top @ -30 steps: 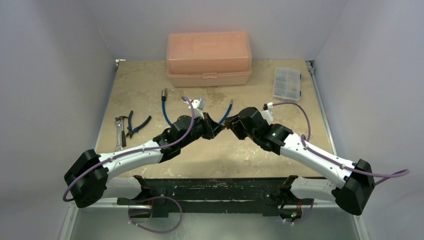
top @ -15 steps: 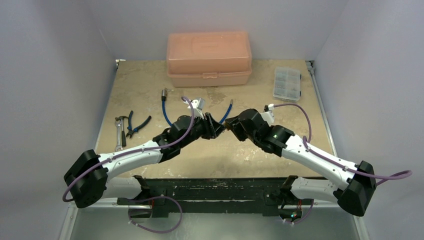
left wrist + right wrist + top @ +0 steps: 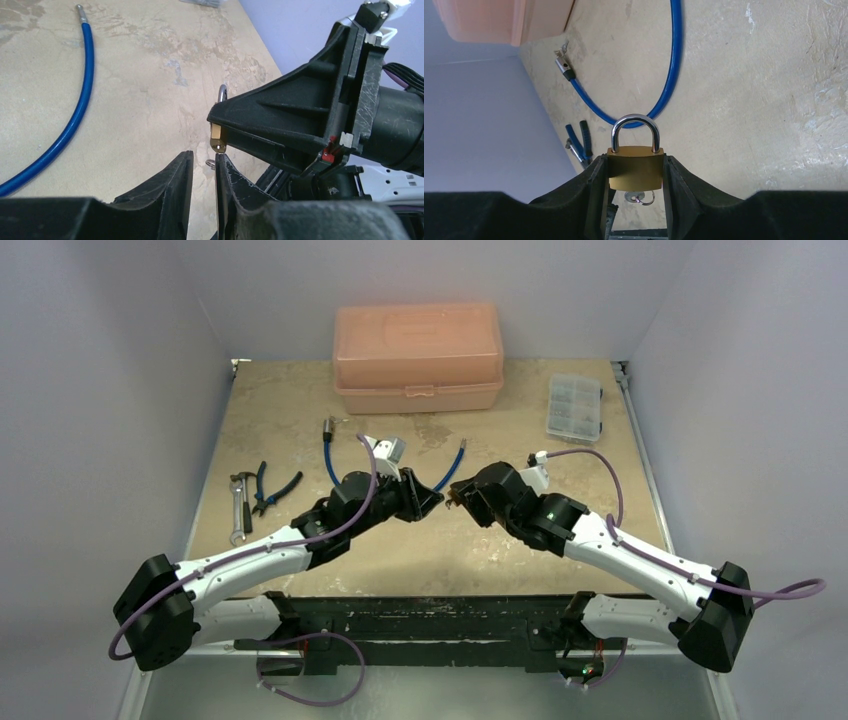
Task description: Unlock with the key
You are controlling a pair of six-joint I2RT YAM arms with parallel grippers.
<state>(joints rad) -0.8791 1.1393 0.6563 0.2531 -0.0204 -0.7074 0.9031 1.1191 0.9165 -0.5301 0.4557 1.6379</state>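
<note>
Risk: if you twist off-axis, the tiny silver metal key [image 3: 638, 197] could bend or slip out. The small brass padlock [image 3: 634, 172], clamped by your right gripper [image 3: 634, 161], may also rotate. The key sits at the padlock's underside, right at your left gripper [image 3: 203, 159] tip. Those jaws are partly open; they're not pinching it.

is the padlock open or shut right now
Shut. In the right wrist view both legs of the shackle sit down in the brass padlock, which is clamped between the fingers of the right gripper.
</note>
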